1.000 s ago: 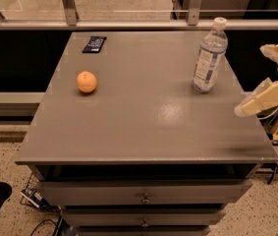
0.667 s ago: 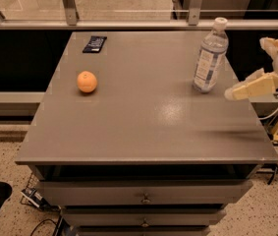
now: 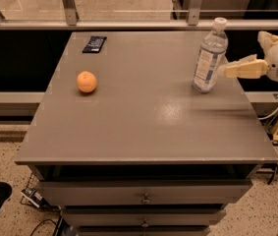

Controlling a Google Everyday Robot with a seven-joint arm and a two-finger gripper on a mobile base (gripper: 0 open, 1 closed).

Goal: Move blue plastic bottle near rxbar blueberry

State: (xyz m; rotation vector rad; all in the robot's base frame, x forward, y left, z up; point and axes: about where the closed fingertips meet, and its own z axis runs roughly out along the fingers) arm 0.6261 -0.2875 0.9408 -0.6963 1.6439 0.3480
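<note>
**On the right side of the table point(image 3: 143, 112), the gripper point(image 3: 246, 55) moves in towards the blue plastic bottle point(image 3: 208, 58)**

You can see the gripper at the right edge of the picture, above the far right corner of the table. Its two cream fingers are spread apart and nothing is between them. The lower finger point(image 3: 241, 69) points left and its tip is just beside the bottle's side. You cannot tell whether it touches.

The blue plastic bottle stands upright near the right edge of the table, with its white cap on top. The rxbar blueberry point(image 3: 95, 44) lies flat at the far left corner, well apart from the bottle. An orange fruit point(image 3: 86, 81) sits on the left side, nearer to you than the bar. Below the table top you see drawers point(image 3: 143, 193) with small knobs.
</note>
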